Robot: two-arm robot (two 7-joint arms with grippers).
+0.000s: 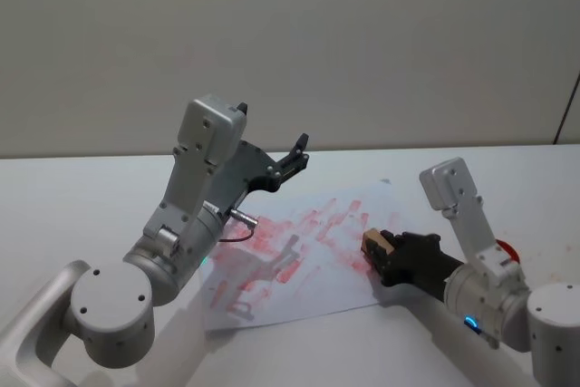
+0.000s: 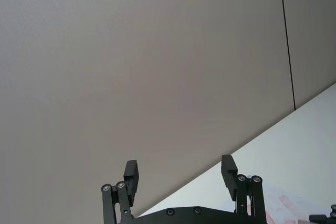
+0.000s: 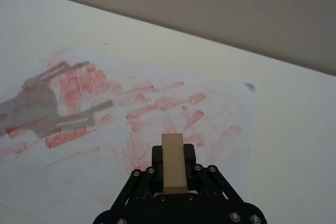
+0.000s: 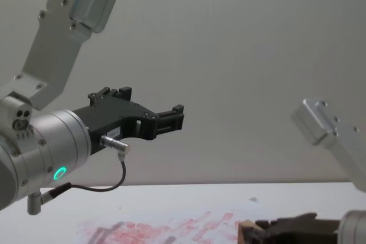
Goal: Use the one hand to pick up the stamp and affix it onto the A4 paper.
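Observation:
The stamp point(image 1: 374, 245) is a tan wooden block held in my right gripper point(image 1: 379, 251), whose black jaws are shut on it over the right part of the A4 paper point(image 1: 272, 292). In the right wrist view the stamp point(image 3: 173, 162) sticks out between the jaws above the paper point(image 3: 63, 150), which carries many red prints. In the chest view the stamp point(image 4: 247, 232) shows low at the right over the paper point(image 4: 166, 230). My left gripper point(image 1: 296, 156) is raised high above the paper's far-left part, open and empty, and it shows as the left gripper point(image 2: 180, 176) facing the wall.
A low red item point(image 1: 507, 250) lies on the white table point(image 1: 72, 197) behind my right arm. The left arm casts a grey shadow on the sheet. A plain wall stands behind the table.

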